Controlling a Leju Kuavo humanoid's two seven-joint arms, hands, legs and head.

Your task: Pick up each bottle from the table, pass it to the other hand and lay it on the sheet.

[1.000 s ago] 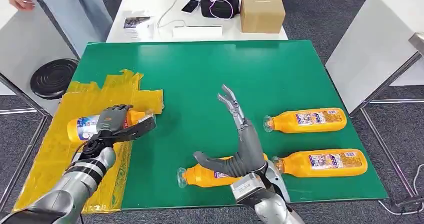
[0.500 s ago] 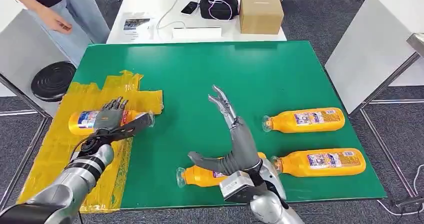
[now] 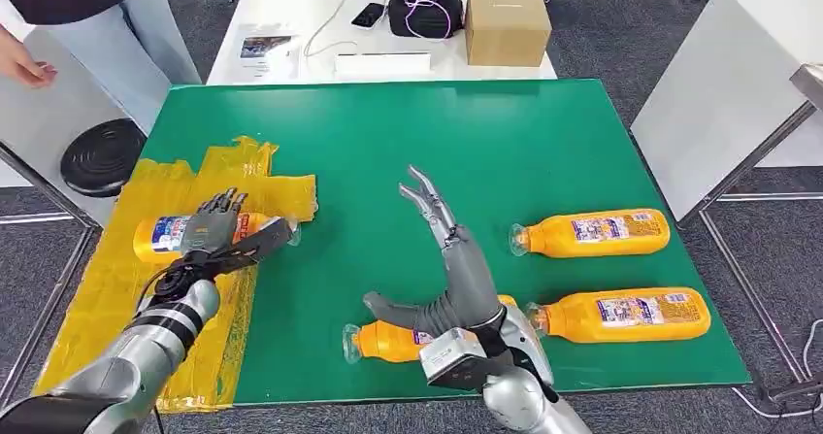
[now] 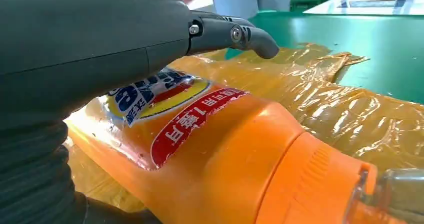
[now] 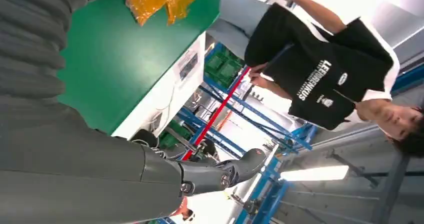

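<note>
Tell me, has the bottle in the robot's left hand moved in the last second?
Yes. The bottle under the left hand has gone slightly down and flatter onto the yellow sheet, judged against the sheet's crumpled far edge.

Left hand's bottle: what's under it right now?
The yellow sheet lies under the bottle; the left hand covers its middle, so contact there can't be seen.

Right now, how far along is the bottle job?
Nothing is finished yet. In hand: the first orange bottle lies on the yellow sheet, with the left hand around it. Left: three orange bottles on the green table. The right hand is open above the nearest.
</note>
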